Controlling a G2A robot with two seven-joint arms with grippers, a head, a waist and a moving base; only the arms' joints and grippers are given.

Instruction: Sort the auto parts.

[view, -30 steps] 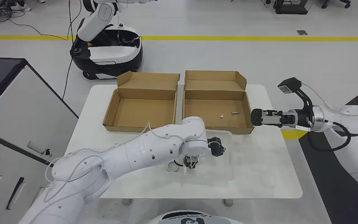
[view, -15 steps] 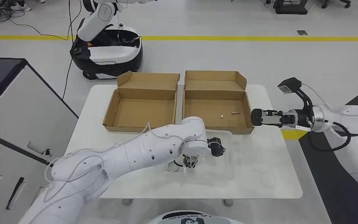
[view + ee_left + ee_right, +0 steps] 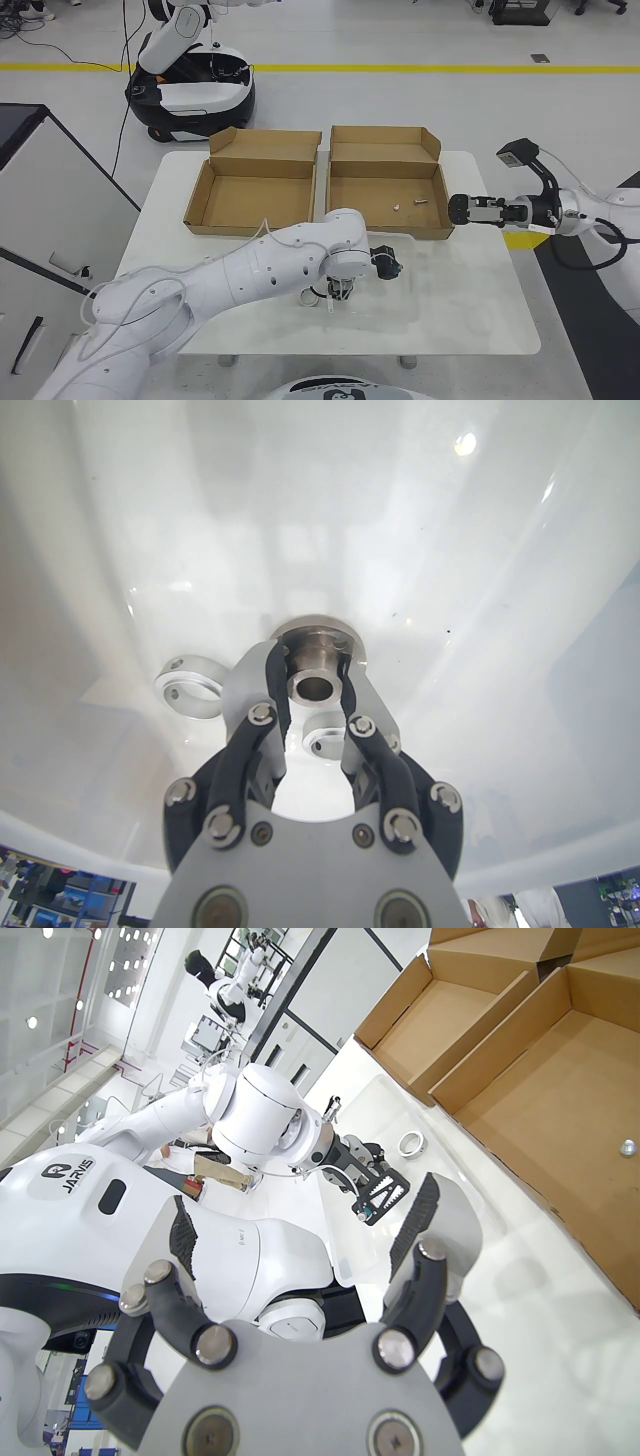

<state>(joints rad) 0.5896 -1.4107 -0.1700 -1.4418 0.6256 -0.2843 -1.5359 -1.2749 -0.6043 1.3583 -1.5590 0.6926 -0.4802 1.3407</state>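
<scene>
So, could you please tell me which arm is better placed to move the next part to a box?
Left. Its claw is shut on the flanged bushing in the white tray; the right claw hangs open and empty beside a cardboard box.

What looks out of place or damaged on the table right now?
Nothing stands out. The left gripper is closed on a flanged bushing upright in the white tray, two rings lie beside it, and two small parts sit inside one cardboard box.
</scene>
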